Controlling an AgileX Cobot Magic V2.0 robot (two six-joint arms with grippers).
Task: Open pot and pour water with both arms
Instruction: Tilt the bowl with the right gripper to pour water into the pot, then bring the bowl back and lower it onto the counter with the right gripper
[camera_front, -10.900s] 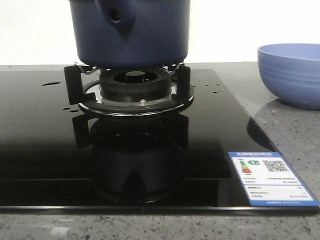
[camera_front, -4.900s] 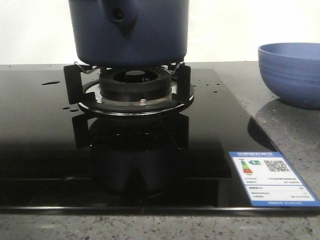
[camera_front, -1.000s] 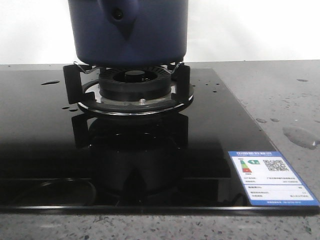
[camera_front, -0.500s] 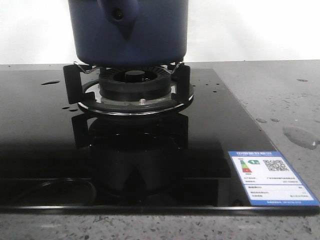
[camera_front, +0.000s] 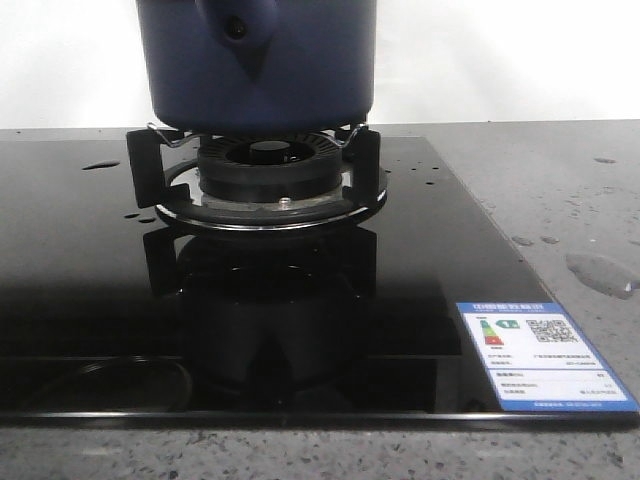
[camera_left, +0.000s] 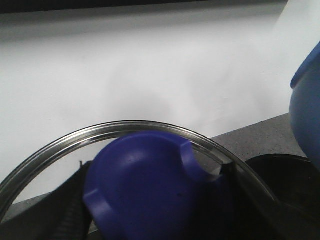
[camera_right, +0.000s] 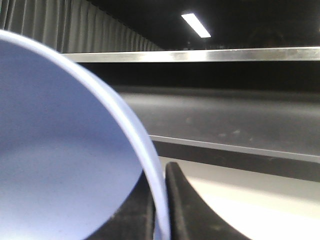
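Navy pot (camera_front: 258, 62) on burner (camera_front: 265, 170) at 12 o'clock, left gripper (camera_left: 150, 210) clamped on lid knob (camera_left: 145, 185), right gripper (camera_right: 160, 215) pinching bowl (camera_right: 60, 150) rim.

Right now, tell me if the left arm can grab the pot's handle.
Probably not: the left gripper is shut on the lid knob, so it's occupied, though the pot handle itself stands unobstructed.

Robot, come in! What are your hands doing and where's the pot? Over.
Left gripper shut on blue-knobbed glass lid. Right gripper shut on light blue bowl. Dark navy cylindrical pot on black burner stand. Nothing blocking.
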